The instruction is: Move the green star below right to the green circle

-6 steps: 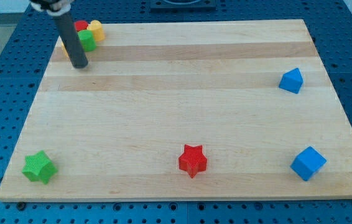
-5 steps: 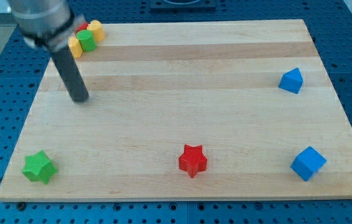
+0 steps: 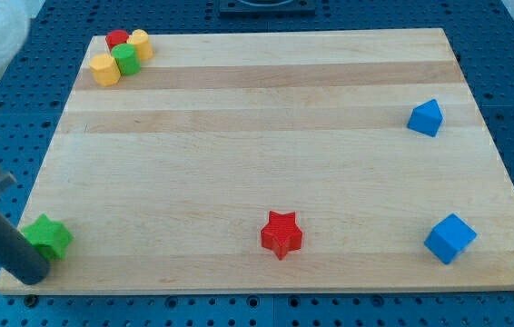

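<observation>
Tip now against green star (earlier up near green circle).

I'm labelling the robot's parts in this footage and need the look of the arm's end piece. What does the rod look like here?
My tip ends a straight, dark grey, round rod with a matte, plain surface and no markings or cables showing on it. Higher up, at the view's left edge, it joins a paler grey part, and a blurred whitish shape fills the view's top left corner. The tip sits just left of the green star-shaped block.
</observation>
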